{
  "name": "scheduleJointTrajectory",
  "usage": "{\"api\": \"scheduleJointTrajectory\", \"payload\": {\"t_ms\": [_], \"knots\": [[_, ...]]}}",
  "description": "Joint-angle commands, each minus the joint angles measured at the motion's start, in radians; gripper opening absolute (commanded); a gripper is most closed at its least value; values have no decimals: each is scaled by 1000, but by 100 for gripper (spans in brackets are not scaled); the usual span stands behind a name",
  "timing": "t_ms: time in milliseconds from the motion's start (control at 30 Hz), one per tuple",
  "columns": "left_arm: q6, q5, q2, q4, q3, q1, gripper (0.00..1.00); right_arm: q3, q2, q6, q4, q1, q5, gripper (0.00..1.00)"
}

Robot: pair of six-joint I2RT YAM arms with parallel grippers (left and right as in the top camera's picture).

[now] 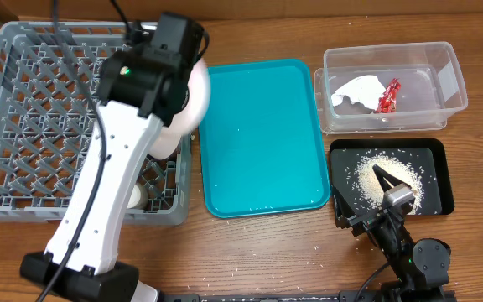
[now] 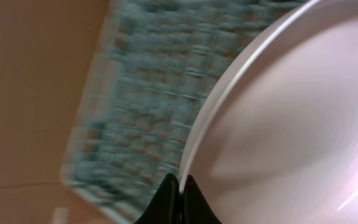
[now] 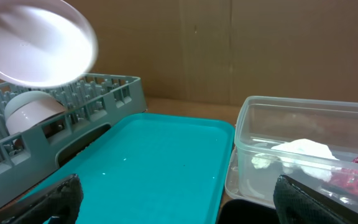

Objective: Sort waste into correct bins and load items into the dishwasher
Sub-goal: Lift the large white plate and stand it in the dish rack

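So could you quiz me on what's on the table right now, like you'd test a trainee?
1. True or false: the rice heap lies in the clear tub.
2. Which gripper holds the white plate: A left, B right?
3. Fill in: the wrapper and napkin lie in the ____.
Key: 1 false, the rice heap lies in the black tray. 2 A, the left gripper pinches its rim. 3 clear tub.
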Motion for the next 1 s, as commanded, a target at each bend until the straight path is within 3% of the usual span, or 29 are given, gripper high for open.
{"api": "scheduleJointTrajectory", "payload": {"t_ms": [0,67,167,400,600,800,900,967], "knots": [[161,-431,44,18,-4,42,4,-10,-10,5,6,-2,7,100],[213,-450,49,35,-8,78,4,-10,-10,4,6,-2,7,100],[212,-360,49,60,-34,133,4,-10,-10,4,6,-2,7,100],[151,-388,49,175,-200,248,4,-10,-10,5,6,-2,7,99],[278,-373,50,403,-355,291,4,-10,-10,5,6,-2,7,100],[312,-373,50,501,-449,291,4,-10,-10,5,6,-2,7,100],[267,-369,42,499,-431,279,57,-10,-10,4,6,-2,7,100],[234,-324,20,457,-400,261,67,-10,-10,5,6,-2,7,100]]}}
